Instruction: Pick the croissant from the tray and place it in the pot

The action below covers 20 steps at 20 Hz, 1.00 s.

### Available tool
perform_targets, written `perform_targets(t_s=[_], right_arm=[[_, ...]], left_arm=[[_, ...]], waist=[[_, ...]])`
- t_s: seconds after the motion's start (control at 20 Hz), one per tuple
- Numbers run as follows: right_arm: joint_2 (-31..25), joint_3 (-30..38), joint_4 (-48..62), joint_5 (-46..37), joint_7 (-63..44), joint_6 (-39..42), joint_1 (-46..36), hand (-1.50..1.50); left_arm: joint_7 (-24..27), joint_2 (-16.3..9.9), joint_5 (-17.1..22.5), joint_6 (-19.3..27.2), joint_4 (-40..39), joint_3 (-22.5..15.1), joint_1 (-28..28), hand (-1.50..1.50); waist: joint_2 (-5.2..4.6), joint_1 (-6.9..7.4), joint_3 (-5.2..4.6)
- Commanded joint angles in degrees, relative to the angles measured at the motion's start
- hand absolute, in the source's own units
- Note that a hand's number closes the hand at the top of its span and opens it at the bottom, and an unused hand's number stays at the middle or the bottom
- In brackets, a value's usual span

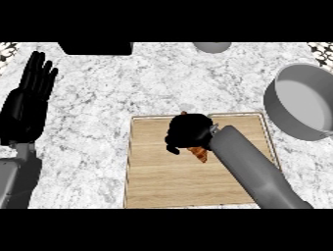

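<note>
Right hand [187, 131] curled over croissant [198, 154]; tray [162, 181].

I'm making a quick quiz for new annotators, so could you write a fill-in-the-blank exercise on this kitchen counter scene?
1. The right hand curls over the croissant on the wooden ____.
2. The grey pot stands to the tray's ____ and holds nothing.
3. The left hand rests at the view's left edge with its fingers ____.

Missing words: tray; right; straight
</note>
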<state>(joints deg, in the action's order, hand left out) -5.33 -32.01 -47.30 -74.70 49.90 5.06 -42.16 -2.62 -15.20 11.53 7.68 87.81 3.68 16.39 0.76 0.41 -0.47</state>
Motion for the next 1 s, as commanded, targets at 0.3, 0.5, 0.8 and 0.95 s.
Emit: perform_targets(t_s=[0.3, 0.5, 0.8, 0.95], right_arm=[[2.0, 2.5, -2.1, -2.2, 1.2, -3.8, 4.0, 1.5], [3.0, 10.6, -4.2, -1.2, -12.1, -4.8, 3.6, 1.5], [1.6, 29.8, -1.2, 3.3, -40.2, -4.1, 2.7, 1.5], [3.0, 36.8, -1.3, 4.1, -54.0, -8.2, 0.6, 1.5]], left_arm=[[1.3, 0.9, -1.1, -0.7, -2.2, 0.8, 1.0, 0.0], [0.4, 0.3, -1.3, -0.8, -0.6, 0.5, -0.8, 0.0], [0.3, 0.6, -1.2, 0.9, 0.9, 1.6, -1.7, 0.0], [0.2, 0.8, -0.8, 0.5, 1.4, 1.4, -1.6, 0.0]], waist=[[-0.83, -0.41, 0.46], [-1.05, -0.62, 0.48], [-1.64, -4.43, 0.62], [-1.48, -3.17, 0.53]])
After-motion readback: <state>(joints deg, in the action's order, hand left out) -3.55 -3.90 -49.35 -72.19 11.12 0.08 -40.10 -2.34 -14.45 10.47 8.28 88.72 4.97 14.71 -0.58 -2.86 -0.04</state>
